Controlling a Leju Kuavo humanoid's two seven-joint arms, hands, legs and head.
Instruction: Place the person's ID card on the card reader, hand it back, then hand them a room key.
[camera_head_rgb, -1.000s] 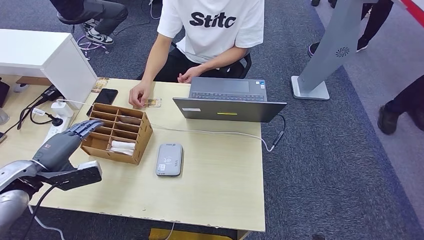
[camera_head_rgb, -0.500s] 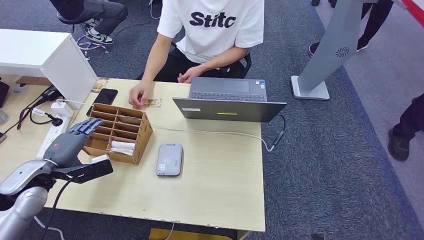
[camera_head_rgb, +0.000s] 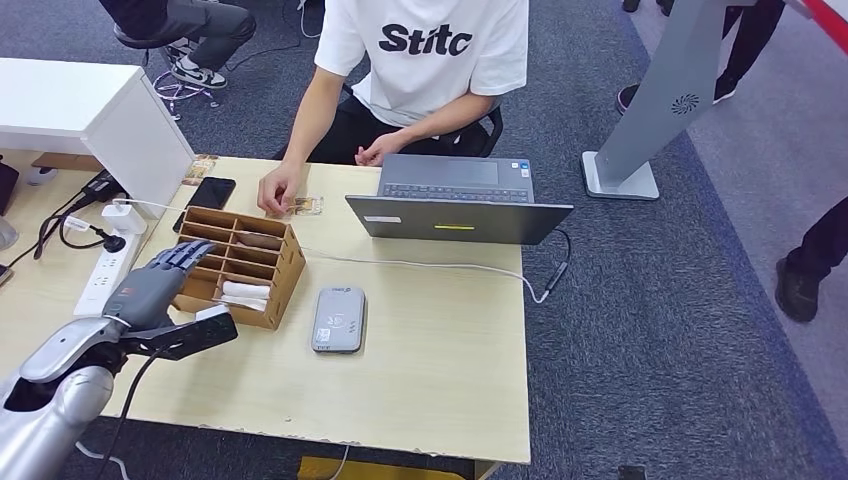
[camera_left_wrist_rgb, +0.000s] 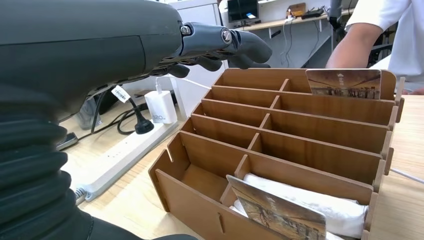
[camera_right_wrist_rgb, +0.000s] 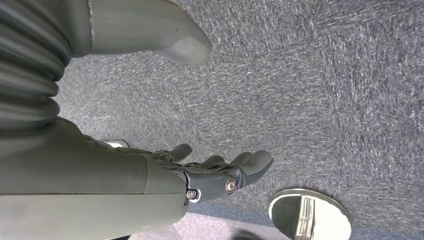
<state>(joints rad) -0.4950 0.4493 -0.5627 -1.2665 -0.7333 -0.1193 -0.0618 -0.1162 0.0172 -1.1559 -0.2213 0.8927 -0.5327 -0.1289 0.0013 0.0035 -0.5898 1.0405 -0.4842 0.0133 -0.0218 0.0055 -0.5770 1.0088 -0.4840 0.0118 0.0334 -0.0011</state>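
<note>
From the head view, one left hand (camera_head_rgb: 150, 285) floats with its fingers spread and holding nothing, just beside one brown box (camera_head_rgb: 238, 266) of slots; one grey card reader (camera_head_rgb: 338, 319) lies past the box, and one small card (camera_head_rgb: 305, 206), maybe the ID card, lies far off under a person's hand (camera_head_rgb: 277, 193). From the left wrist view, two picture cards stand in the box, one at the near end (camera_left_wrist_rgb: 277, 214) and one at the far end (camera_left_wrist_rgb: 343, 82), both apart from the hand's fingers (camera_left_wrist_rgb: 235, 45). From the right wrist view, the right hand (camera_right_wrist_rgb: 210, 172) hangs over grey carpet (camera_right_wrist_rgb: 310, 90), fingers loose and apart, holding nothing.

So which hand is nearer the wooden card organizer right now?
Left. The left hand hovers at the wooden organizer's near corner; the right hand hangs over the carpet, off the table.
</note>
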